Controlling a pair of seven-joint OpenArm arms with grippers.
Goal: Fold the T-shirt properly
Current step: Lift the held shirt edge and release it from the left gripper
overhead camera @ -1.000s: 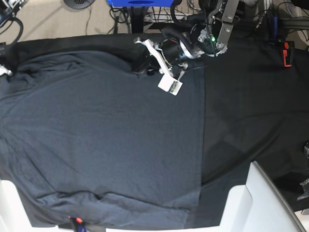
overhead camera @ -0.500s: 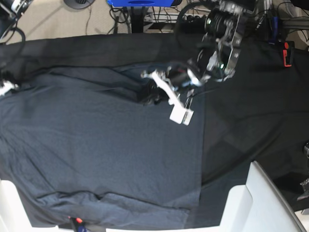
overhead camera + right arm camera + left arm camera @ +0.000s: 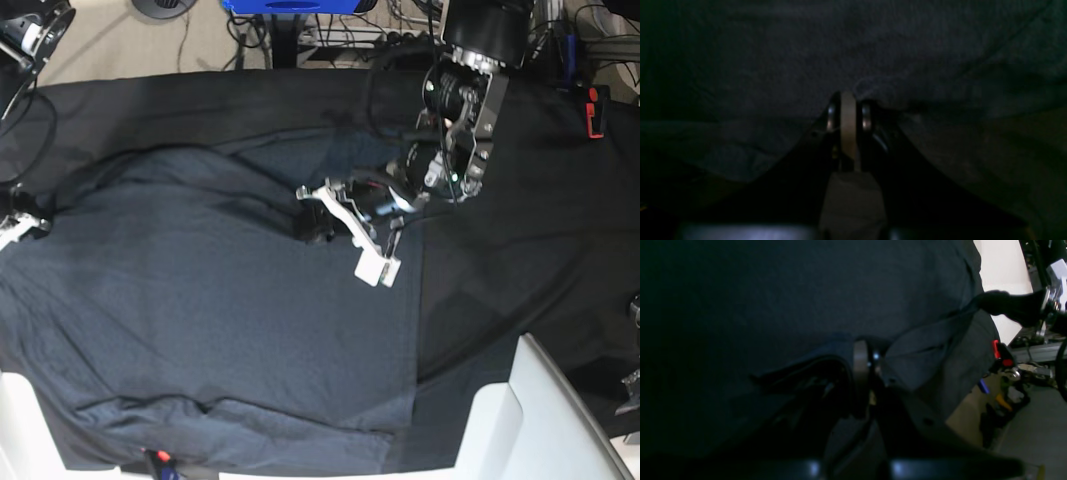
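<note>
Both pincers have pulled the T-shirt's top edge down; left gripper and right gripper stay clamped on cloth, the body spreading below them, so the fold is under way

Base view evenly lit, sharp; both wrist views very dim, murky, foreground blurred.

1. Base camera looks straight down from high above on the black cloth-covered table and the spread dark charcoal-grey knit T-shirt.
2. Left wrist camera peers close along its closed left gripper across the shirt fabric.
3. Right wrist camera sits nearer still, its closed right gripper against dim cloth.
4. All three views share the shirt.
</note>
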